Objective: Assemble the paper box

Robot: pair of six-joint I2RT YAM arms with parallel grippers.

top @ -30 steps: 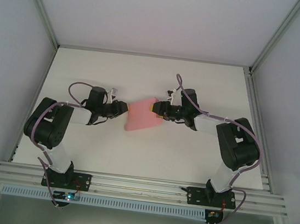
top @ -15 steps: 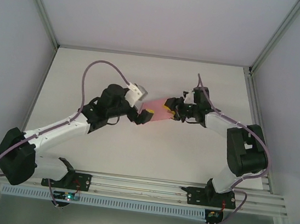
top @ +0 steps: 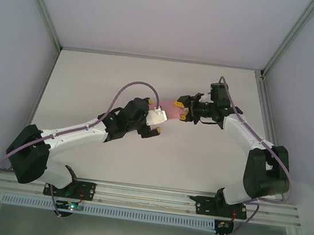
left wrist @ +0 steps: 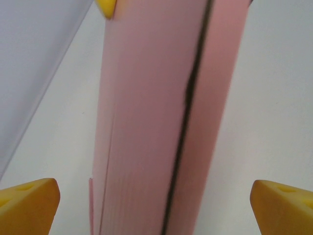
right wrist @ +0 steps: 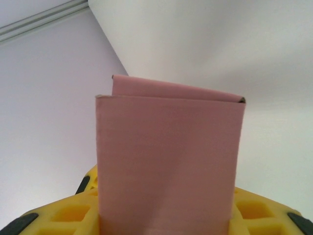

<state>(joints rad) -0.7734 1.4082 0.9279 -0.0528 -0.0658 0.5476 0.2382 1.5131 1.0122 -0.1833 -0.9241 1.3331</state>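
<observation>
Right gripper (top: 181,111) is clamping a thin pink paper box (top: 170,114); left wrist view is showing left gripper (left wrist: 155,204) spread wide, flanking its dark seam (left wrist: 188,122).

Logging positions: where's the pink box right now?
Top view, mid-table: the box is between the claws, right claw shut on its right end, left claw open around its left.
</observation>
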